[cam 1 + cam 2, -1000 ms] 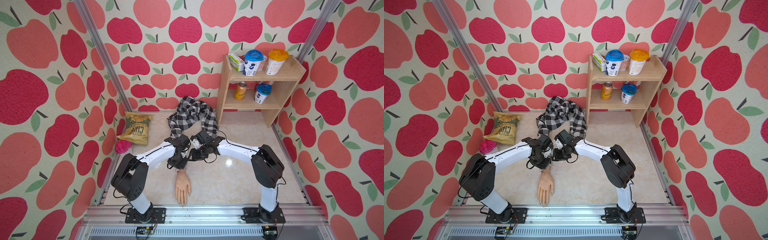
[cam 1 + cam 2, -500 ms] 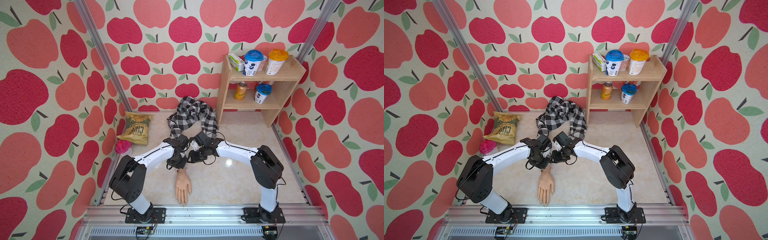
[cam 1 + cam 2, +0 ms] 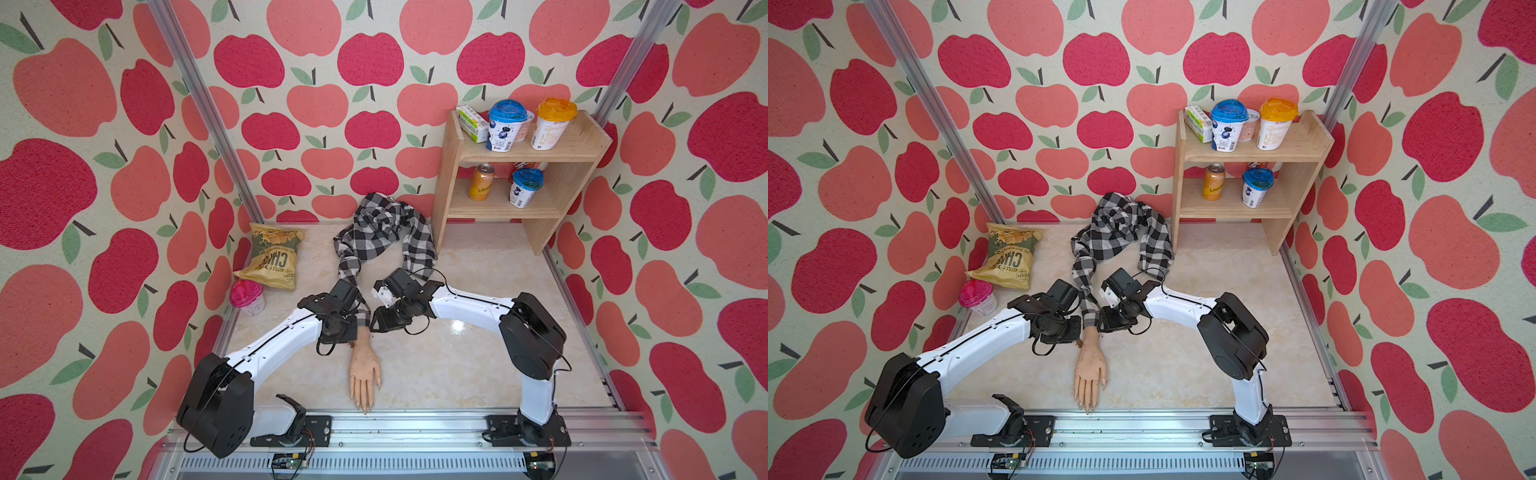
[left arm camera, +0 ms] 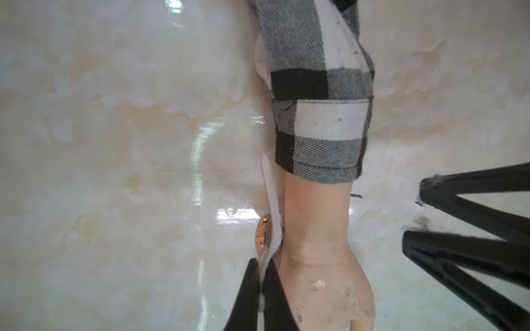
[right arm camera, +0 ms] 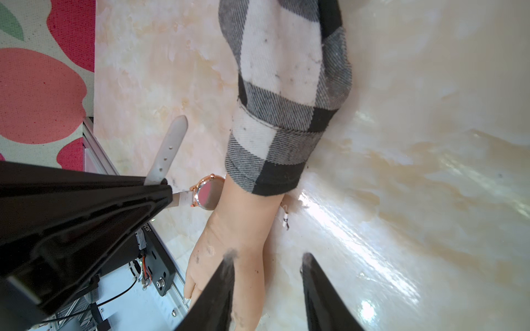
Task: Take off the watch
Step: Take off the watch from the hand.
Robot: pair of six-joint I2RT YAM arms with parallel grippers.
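We see the left fingers (image 5: 149, 195) closed on the white strap of the watch (image 5: 208, 192), pinching it right next to the round dial with its rose-gold rim. The watch is still partly around the wrist of the mannequin hand (image 5: 238, 229). The dial touches the side of the wrist, just past the cuff of the checked shirt (image 5: 281, 114). The strap's holed end points away over the pale marbled surface (image 5: 401, 172).

From the left wrist camera we get the watch (image 4: 265, 232) edge-on against the wrist. One strap half runs along the forearm and is clamped in the left fingers (image 4: 249, 286).

The right fingers (image 5: 229, 269) stand apart with nothing between them. They are on the far side of the wrist from the dial, and in the left wrist view the right fingers (image 4: 447, 183) are clear of the mannequin hand (image 4: 321, 272).

In both top views the two arms meet over the cuff and hide most of the watch, while the mannequin hand (image 3: 365, 370) (image 3: 1090, 365) lies flat on the surface (image 3: 457, 374). Well apart from it are a wooden shelf (image 3: 449, 174), a chip bag (image 3: 274, 259) and a pink-lidded cup (image 3: 247, 295).
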